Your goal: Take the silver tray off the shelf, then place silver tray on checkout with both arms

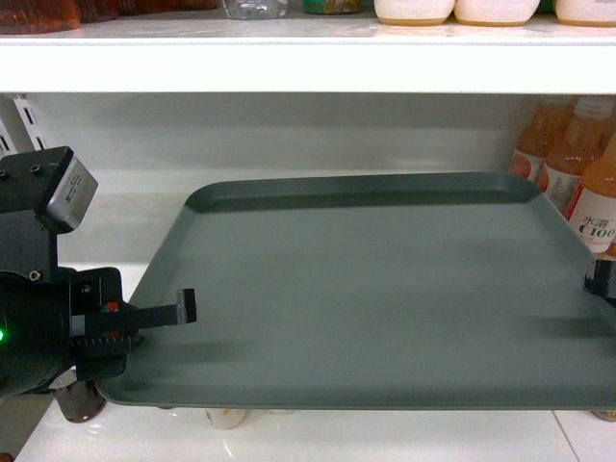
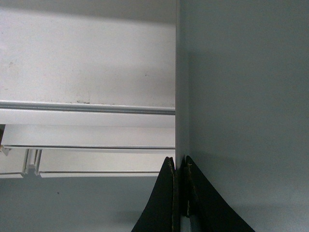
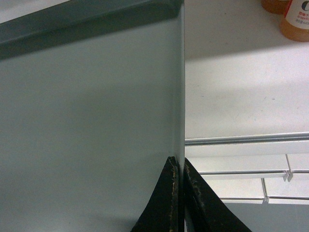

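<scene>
The silver tray (image 1: 375, 289) is a large grey-green rectangle with a low rim, held level in front of the white shelf (image 1: 125, 226). My left gripper (image 1: 159, 322) is shut on its left rim, and my right gripper (image 1: 602, 279) pinches the right rim at the frame edge. In the left wrist view the left gripper (image 2: 180, 164) clamps the silver tray (image 2: 241, 96) edge between both black fingers. The right wrist view shows the right gripper (image 3: 180, 166) shut on the silver tray (image 3: 87, 106) edge likewise. The checkout is out of view.
Orange drink bottles (image 1: 587, 183) stand on the shelf at the right, close to the tray's far right corner. An upper shelf board (image 1: 308, 63) with jars and bowls runs above. Small items (image 1: 226, 417) sit under the tray's front edge.
</scene>
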### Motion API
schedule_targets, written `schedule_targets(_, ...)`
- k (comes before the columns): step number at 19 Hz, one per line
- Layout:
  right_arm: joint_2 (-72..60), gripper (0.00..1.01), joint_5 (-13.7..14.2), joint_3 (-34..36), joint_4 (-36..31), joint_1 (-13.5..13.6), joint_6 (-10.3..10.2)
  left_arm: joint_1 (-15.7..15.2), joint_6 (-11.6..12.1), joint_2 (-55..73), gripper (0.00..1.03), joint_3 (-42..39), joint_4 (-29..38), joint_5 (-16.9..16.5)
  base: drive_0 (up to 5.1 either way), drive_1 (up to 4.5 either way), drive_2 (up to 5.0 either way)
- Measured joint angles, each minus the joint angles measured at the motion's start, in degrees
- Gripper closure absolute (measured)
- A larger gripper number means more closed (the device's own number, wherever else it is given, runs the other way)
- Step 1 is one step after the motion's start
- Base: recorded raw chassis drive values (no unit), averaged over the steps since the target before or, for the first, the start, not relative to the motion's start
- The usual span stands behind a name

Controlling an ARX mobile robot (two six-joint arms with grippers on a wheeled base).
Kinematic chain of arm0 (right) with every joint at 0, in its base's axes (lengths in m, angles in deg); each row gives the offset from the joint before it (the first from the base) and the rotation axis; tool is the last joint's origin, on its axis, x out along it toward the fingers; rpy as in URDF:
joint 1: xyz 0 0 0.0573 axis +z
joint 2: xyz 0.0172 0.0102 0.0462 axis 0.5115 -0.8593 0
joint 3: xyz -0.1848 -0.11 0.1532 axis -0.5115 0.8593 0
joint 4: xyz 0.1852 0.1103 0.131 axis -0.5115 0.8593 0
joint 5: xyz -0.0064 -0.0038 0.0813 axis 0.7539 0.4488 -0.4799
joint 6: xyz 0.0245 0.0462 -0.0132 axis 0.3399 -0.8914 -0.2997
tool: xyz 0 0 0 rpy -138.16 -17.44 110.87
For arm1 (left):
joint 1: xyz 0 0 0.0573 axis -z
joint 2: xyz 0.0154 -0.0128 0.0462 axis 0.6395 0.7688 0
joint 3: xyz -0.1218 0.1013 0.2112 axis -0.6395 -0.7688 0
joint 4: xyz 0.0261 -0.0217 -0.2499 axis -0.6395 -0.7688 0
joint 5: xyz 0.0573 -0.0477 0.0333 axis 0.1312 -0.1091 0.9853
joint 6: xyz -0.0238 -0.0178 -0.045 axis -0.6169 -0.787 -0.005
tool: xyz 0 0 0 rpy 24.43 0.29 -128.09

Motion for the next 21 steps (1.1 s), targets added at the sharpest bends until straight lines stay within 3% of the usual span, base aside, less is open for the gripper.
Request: schedule_targets(21,-0.04,0.98,-0.15,0.07,0.04,-0.02,0.00,0.00,0.00,0.04,1.00,-0.02,-0.11,0.04,0.0,-4.14,4.1)
